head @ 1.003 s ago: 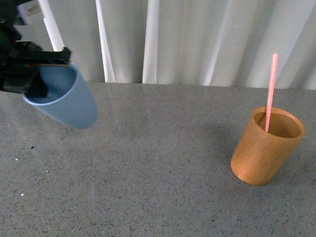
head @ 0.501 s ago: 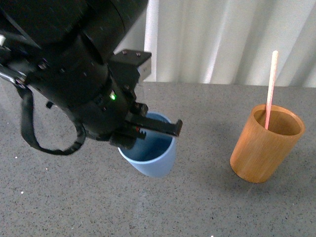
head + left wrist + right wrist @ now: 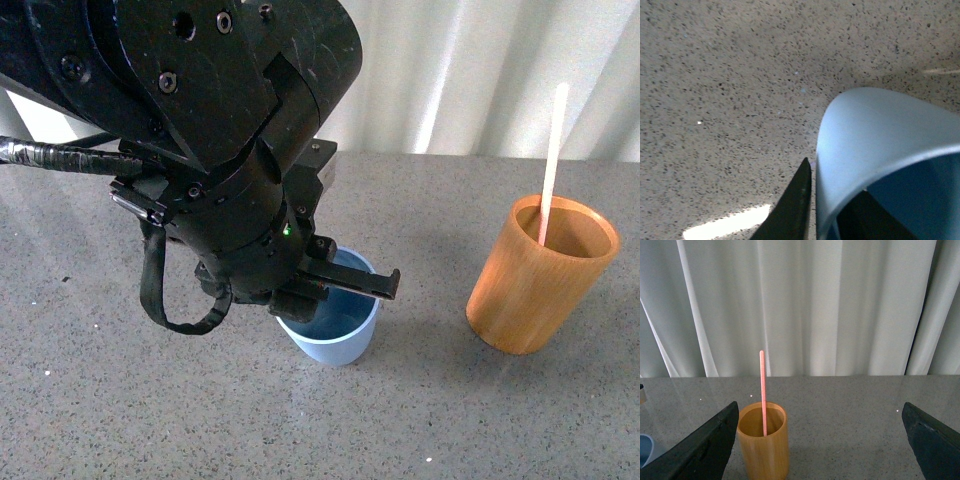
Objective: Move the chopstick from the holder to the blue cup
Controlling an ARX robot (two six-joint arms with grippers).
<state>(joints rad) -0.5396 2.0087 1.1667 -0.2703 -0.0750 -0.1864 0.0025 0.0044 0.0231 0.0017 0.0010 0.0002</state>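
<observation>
The blue cup [image 3: 338, 330] stands upright on the grey table [image 3: 430, 420] near the middle, and my left gripper [image 3: 335, 280] is shut on its rim. In the left wrist view one black finger lies outside the cup wall [image 3: 865, 135] and the other inside it. A pale pink chopstick [image 3: 551, 160] stands in the orange-brown wooden holder [image 3: 535, 285] at the right. In the right wrist view the holder [image 3: 763, 442] and chopstick [image 3: 762, 390] stand ahead of my open right gripper [image 3: 820, 440], close to one finger, with nothing between the fingers.
White curtains [image 3: 480, 70] hang behind the table's far edge. The bulky black left arm [image 3: 200, 130] fills the upper left of the front view and hides the table behind it. A sliver of the blue cup [image 3: 646, 450] shows at the edge of the right wrist view.
The left arm has carried the blue cup from high at the far left down to the middle of the table, where it now stands upright. The holder and chopstick have stayed put.
</observation>
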